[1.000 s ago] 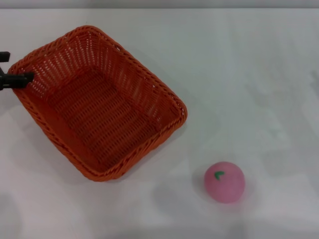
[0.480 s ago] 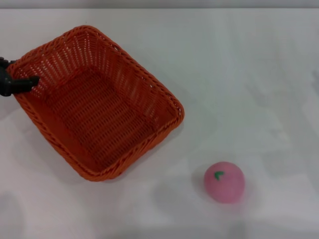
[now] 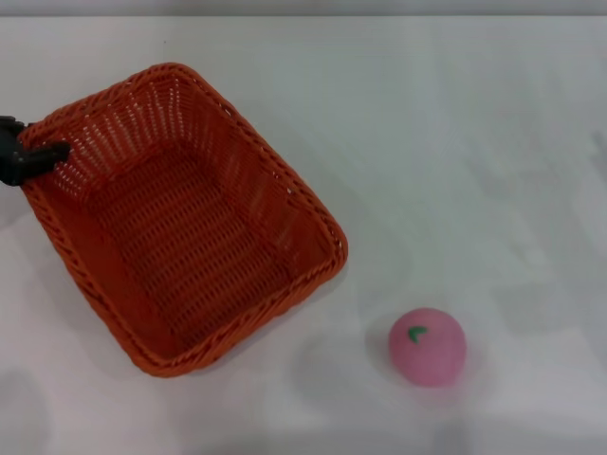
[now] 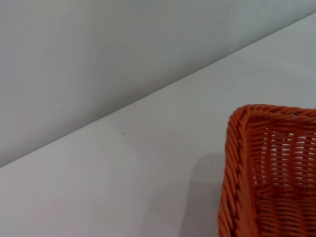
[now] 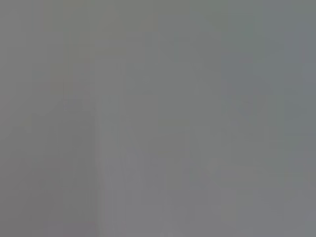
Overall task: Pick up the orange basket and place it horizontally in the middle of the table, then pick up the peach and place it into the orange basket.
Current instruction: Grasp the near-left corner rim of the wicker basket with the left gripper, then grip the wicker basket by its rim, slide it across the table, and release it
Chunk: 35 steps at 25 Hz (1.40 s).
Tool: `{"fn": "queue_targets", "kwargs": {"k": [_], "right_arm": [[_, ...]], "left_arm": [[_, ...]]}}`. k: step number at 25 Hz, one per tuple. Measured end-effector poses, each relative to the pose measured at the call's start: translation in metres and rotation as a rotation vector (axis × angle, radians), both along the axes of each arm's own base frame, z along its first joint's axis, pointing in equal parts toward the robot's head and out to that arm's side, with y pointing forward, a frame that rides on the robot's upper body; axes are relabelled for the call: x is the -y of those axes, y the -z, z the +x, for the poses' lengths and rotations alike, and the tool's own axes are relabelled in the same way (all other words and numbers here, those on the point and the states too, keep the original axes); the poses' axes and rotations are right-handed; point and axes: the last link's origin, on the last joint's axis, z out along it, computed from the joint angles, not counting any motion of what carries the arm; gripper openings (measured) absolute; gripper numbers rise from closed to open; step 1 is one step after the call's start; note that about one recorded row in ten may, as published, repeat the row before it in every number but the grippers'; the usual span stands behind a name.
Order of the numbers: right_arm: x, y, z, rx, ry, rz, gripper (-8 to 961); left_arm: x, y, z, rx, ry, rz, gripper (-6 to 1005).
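The orange basket (image 3: 180, 209) lies skewed on the left half of the white table (image 3: 455, 142), open side up and with nothing inside. My left gripper (image 3: 33, 156) reaches in from the left edge of the head view and is closing on the basket's braided rim at its far left corner. The left wrist view shows one rounded corner of the orange basket (image 4: 266, 168) against the tabletop. The pink peach (image 3: 427, 346), green leaf mark facing up, rests on the table to the right of the basket and nearer to me, apart from it. My right gripper is out of view.
The table's far edge (image 3: 303, 16) runs along the back. The right wrist view shows only a plain grey surface.
The left gripper began closing on the basket's rim. The basket has since turned and slid toward me, its near corner swinging left. The peach has not moved.
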Motion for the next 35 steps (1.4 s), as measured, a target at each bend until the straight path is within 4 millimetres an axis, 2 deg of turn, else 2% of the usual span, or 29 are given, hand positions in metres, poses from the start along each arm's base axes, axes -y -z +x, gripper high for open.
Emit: {"fn": "queue_targets", "kwargs": {"k": [9,18,35], "right_arm": [[-0.001,-0.001,0.0,0.002,-0.002,0.003,842],[-0.001,-0.001,0.0,0.007,-0.002,0.004,841],[-0.005,-0.005,-0.001,0.017,-0.007,0.017,842]], "left_arm": [[-0.001,0.0,0.004,-0.013,-0.013,-0.02,266],[-0.004,-0.003,0.012,-0.019,-0.091,0.012,260],[-0.01,0.003,0.038,0.167,-0.281,0.058,215]]}}
